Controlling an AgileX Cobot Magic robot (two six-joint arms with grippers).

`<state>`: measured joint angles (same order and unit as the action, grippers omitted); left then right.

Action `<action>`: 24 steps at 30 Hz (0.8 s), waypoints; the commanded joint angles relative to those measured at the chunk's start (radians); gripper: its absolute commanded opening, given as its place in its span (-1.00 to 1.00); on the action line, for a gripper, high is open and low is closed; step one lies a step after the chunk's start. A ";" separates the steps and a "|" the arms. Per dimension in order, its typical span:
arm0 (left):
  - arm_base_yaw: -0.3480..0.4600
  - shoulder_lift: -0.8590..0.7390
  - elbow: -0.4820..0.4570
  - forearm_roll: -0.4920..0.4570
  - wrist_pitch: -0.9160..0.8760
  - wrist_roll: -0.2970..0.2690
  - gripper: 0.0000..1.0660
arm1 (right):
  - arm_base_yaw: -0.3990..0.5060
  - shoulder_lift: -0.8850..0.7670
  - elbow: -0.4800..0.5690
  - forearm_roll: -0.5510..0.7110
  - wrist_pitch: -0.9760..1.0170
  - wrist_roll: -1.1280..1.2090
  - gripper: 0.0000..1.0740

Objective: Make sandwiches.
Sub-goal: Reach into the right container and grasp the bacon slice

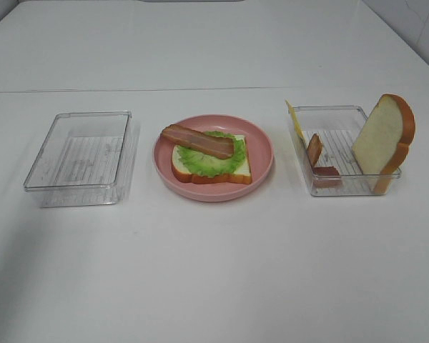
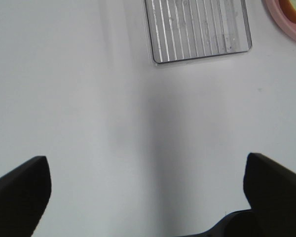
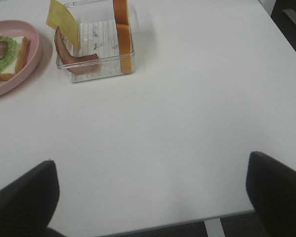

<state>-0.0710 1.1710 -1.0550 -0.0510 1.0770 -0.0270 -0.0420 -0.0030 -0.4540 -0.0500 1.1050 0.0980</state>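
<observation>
While the left gripper (image 2: 145, 165) and right gripper (image 3: 150, 160) hang spread and empty, the sandwich (image 1: 216, 153) sits mid-frame on the plate (image 1: 261, 150): bread (image 1: 237, 174), ruffled lettuce (image 1: 207, 164), one bacon strip (image 1: 198, 141). Cheese (image 1: 296, 123) looks next: the thin yellow slice leans in the clear ribbed tray (image 1: 343, 187) at right, calling for an edge pinch.

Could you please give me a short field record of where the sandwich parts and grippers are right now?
Centre: pink plate holds bottom bread slice, lettuce on it, bacon strip on top
Right: right tray holds cheese slice, second bacon strip, upright bread slice
Left: left tray, no food visible
Grippers: left gripper, right gripper, both open, holding nothing
</observation>
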 commanded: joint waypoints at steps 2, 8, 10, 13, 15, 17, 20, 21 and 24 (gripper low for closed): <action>-0.005 -0.260 0.160 0.011 -0.028 -0.004 0.83 | -0.004 -0.030 0.003 -0.002 -0.004 0.007 0.83; -0.005 -0.561 0.295 0.037 -0.035 -0.004 0.83 | -0.004 -0.030 0.003 -0.002 -0.004 0.007 0.83; -0.005 -0.648 0.328 0.040 -0.033 -0.004 0.83 | -0.004 -0.030 0.003 -0.002 -0.004 0.007 0.83; -0.005 -0.783 0.377 0.041 -0.033 -0.005 0.83 | -0.004 -0.030 0.003 -0.002 -0.004 0.007 0.83; -0.005 -0.824 0.393 0.039 -0.033 -0.007 0.83 | -0.004 -0.030 0.003 -0.002 -0.004 0.007 0.83; -0.005 -0.933 0.447 0.038 -0.033 -0.007 0.83 | -0.004 -0.030 0.003 -0.002 -0.004 0.007 0.83; -0.005 -1.056 0.502 0.034 -0.033 -0.007 0.83 | -0.004 -0.030 0.003 -0.002 -0.004 0.007 0.83; -0.005 -1.056 0.502 0.034 -0.033 -0.007 0.83 | -0.004 -0.030 0.003 -0.002 -0.004 0.007 0.83; -0.005 -1.139 0.519 0.037 -0.022 -0.007 0.83 | -0.004 -0.030 0.003 -0.002 -0.004 0.007 0.83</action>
<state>-0.0710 0.0720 -0.5430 -0.0110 1.0550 -0.0290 -0.0420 -0.0030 -0.4540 -0.0500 1.1050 0.0980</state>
